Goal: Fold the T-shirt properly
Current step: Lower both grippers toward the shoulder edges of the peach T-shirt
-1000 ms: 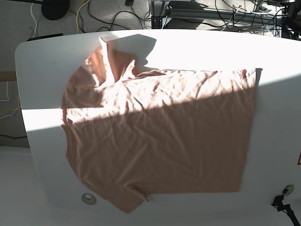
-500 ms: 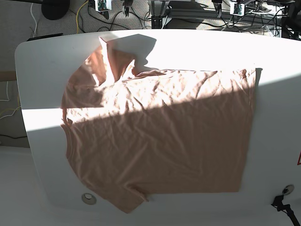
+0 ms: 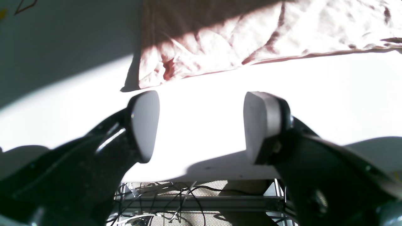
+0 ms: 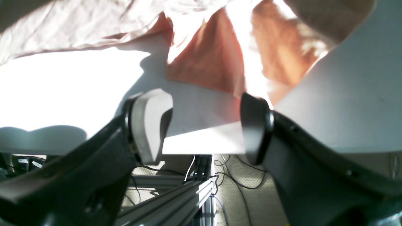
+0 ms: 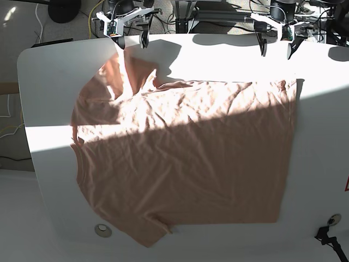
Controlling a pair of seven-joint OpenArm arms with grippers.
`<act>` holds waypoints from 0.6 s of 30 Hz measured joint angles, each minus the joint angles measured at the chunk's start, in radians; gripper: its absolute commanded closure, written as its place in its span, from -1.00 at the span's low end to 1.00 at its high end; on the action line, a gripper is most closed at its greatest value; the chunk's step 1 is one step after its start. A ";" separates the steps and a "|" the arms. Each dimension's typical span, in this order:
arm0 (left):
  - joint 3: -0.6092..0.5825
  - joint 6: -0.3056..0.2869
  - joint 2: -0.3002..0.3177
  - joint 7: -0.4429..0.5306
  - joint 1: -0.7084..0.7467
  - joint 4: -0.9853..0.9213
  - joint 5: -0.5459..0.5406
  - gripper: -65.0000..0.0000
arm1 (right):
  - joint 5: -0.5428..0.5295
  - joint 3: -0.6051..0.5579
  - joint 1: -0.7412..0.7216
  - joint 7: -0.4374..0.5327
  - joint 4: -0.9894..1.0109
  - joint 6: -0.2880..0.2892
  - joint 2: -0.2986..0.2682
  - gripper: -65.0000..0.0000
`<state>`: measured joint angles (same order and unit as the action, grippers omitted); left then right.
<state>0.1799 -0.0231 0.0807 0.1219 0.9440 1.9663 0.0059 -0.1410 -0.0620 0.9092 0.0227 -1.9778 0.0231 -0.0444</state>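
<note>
T-shirt (image 5: 180, 158) is lying spread flat on white table (image 5: 49, 71), wrinkled, half in shadow. At far edge, right gripper (image 5: 132, 41) is hovering just beside the upper sleeve, left gripper (image 5: 276, 47) near the hem corner; both are gaping, empty.

one t-shirt (image 5: 185, 158), two pincers, one table (image 5: 49, 71)

The salmon-pink T-shirt (image 5: 185, 158) lies spread flat and wrinkled on the white worktop (image 5: 49, 76), one sleeve rumpled.
</note>
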 measured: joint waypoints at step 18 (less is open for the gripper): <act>0.094 0.007 0.128 -0.072 -0.085 -0.005 -0.243 -0.20 | -0.178 0.183 -0.079 -0.115 0.003 0.003 0.002 -0.13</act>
<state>0.2741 -0.0158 0.2089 0.0494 0.8593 1.9617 -0.2371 -0.3191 0.1207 0.8307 -0.0921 -1.9747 0.0265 -0.0425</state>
